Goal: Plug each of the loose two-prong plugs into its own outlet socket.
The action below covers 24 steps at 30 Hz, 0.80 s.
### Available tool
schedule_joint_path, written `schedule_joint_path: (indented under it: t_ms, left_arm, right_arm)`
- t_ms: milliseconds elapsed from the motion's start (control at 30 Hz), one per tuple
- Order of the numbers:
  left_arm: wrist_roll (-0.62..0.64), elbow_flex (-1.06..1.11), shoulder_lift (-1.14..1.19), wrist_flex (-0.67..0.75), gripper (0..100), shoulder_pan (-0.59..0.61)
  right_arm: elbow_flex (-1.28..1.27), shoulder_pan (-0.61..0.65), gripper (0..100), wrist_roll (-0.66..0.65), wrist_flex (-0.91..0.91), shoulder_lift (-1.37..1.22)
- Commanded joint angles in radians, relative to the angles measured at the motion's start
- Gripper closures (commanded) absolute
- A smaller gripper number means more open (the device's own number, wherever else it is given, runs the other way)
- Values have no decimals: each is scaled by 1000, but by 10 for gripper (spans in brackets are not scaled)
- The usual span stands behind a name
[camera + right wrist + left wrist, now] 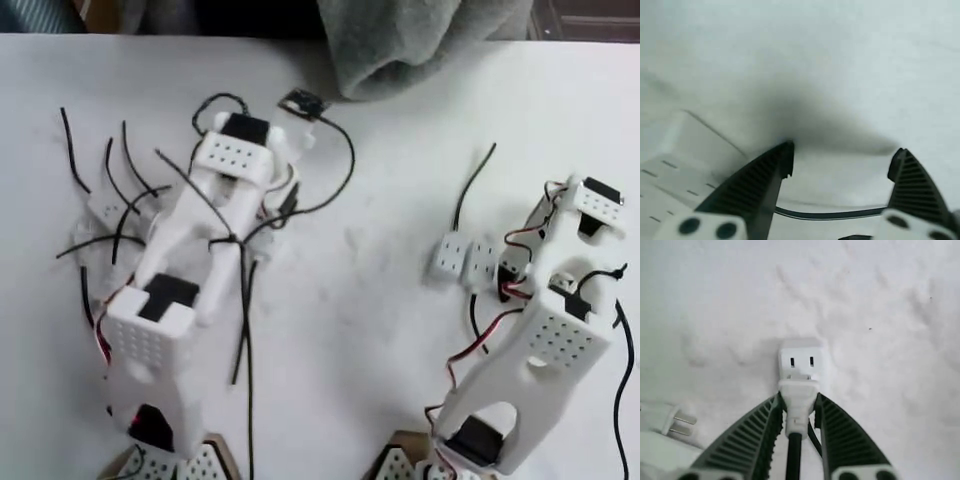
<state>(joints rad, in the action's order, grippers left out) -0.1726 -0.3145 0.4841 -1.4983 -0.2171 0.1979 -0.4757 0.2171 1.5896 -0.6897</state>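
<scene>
The left gripper (pixel 799 400) is clamped on the flat sides of a small white plug (pixel 799 390), judged light, rigid and smooth, its stiff black cord (pixel 793 455) trailing back between the ribbed fingers (pixel 755 435). The plug is set at the near socket of a blocky white outlet (pixel 801 352), likely to slide if pushed. The right gripper (pixel 844 150) is spread apart over the table (pixel 840 60).

Left end effector (pixel 799 398) is pinched tight on a plug (pixel 798 412); right end effector (pixel 844 150) gapes wide, pointing down, I think.
</scene>
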Motion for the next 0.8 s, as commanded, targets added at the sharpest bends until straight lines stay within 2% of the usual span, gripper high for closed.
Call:
schedule_joint_path:
  t_ms: [0,400,767]
  left_arm:
    - [26,6,-18,46,976,-15]
    - [46,-78,-13,-3,976,-19]
    - [49,-77,-7,25,976,-30]
  right_arm:
    - [-11,1,683,-2,-12,-10]
    - [-11,1,683,-2,-12,-10]
    - [-11,1,683,-2,-12,-10]
